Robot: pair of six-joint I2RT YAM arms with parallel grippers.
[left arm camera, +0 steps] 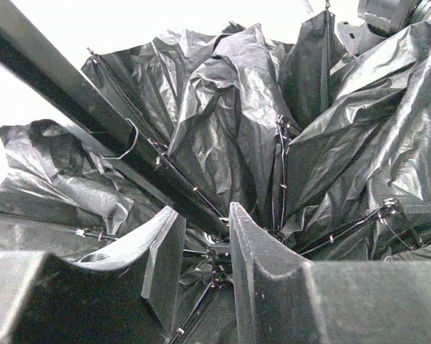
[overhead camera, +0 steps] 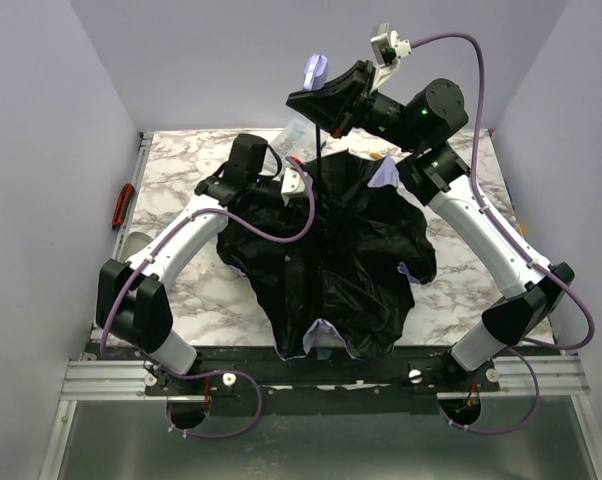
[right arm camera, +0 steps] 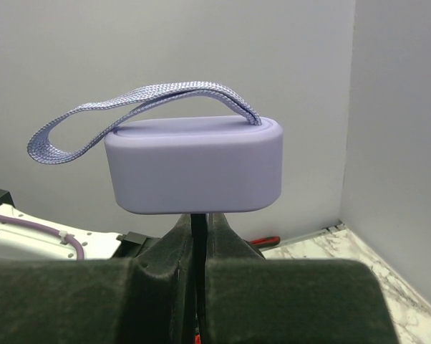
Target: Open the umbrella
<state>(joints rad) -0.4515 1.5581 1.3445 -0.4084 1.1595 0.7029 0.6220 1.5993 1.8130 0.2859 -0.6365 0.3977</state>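
Observation:
The umbrella lies upside down on the table, its crumpled black lining [overhead camera: 341, 270] facing up and lavender fabric [overhead camera: 385, 175] peeking at the edges. Its thin black shaft [overhead camera: 319, 150] rises to the lavender handle [overhead camera: 315, 72]. My right gripper [overhead camera: 326, 108] is shut on the shaft just under the handle [right arm camera: 194, 168], which carries a woven strap [right arm camera: 72, 125]. My left gripper [overhead camera: 303, 188] sits low at the shaft's foot. In the left wrist view its fingers [left arm camera: 251, 244] stand apart around the shaft [left arm camera: 94, 107] where the ribs meet, amid the folded lining [left arm camera: 223, 107].
The marble table [overhead camera: 181, 170] is boxed in by grey walls on three sides. A red-handled tool [overhead camera: 122, 205] lies along the left edge. A metal rail [overhead camera: 111, 375] runs along the front by the arm bases. The canopy covers the table's middle.

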